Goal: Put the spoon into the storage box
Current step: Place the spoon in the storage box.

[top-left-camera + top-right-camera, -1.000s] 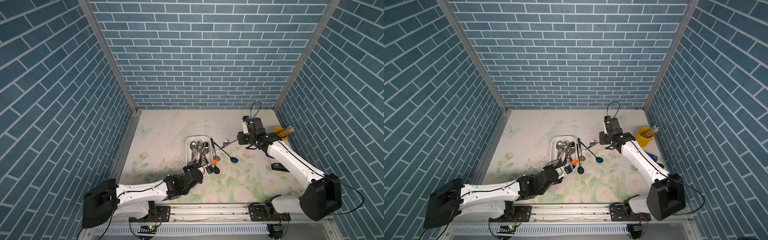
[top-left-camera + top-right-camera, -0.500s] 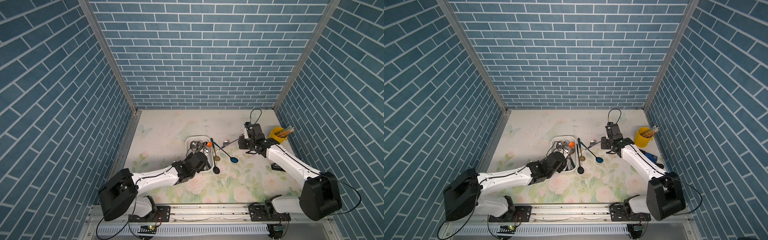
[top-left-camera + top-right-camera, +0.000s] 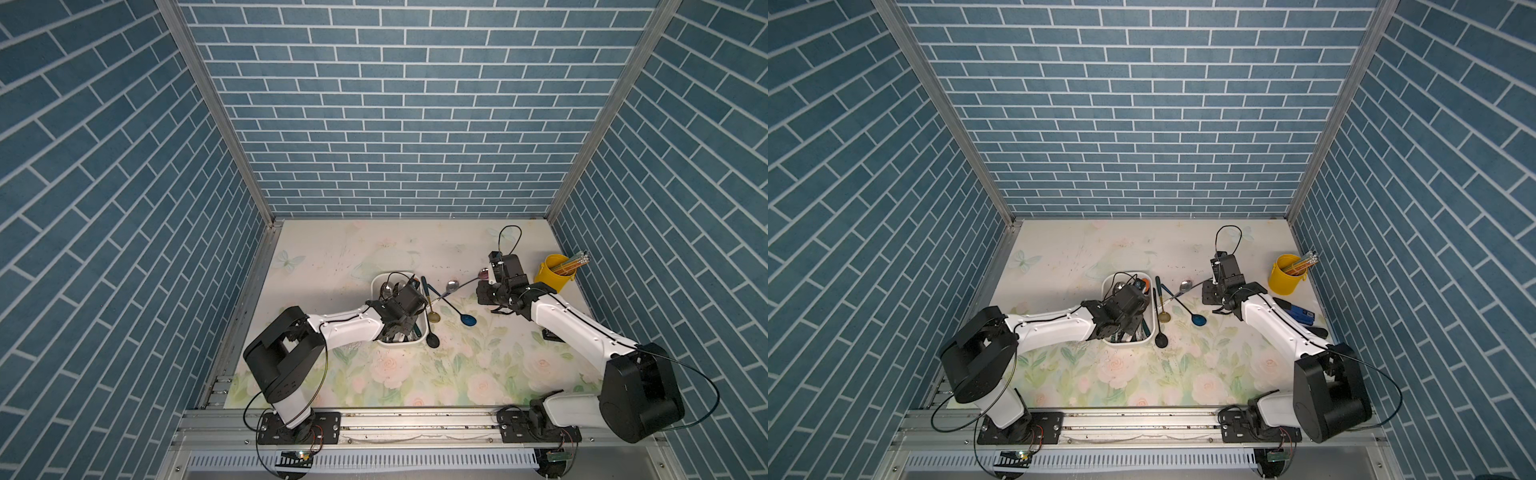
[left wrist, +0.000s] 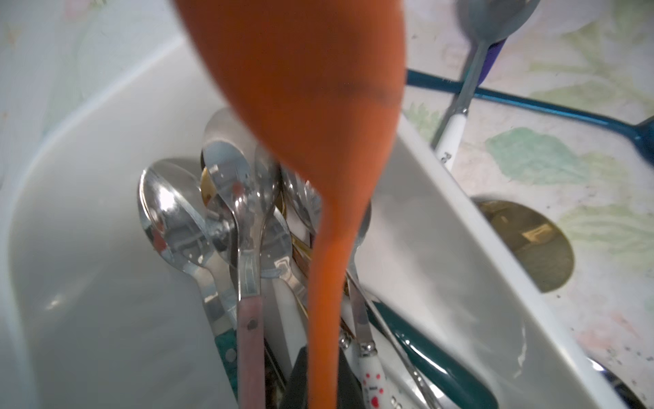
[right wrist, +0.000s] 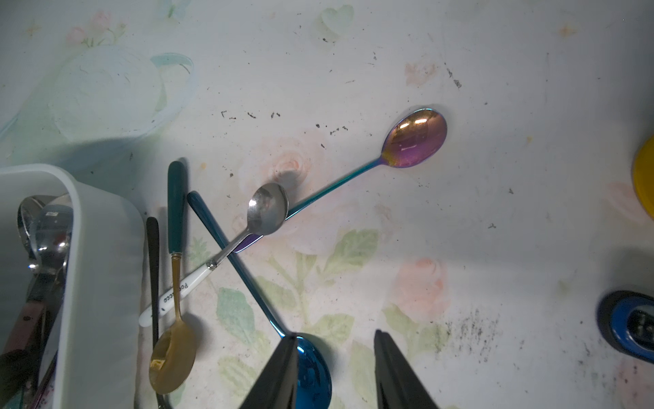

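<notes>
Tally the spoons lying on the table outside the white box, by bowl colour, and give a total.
Iridescent spoon: 1
Silver spoon, white handle: 1
Blue spoon: 1
Gold spoon, teal handle: 1
Black spoon: 1
Total: 5

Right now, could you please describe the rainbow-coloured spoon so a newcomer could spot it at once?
Start at the white storage box and the loose spoons lying on the table beside it. The rainbow spoon reaches farthest towards the yellow cup, its handle under a white-handled spoon. Only its bowl shines purple and gold.
</notes>
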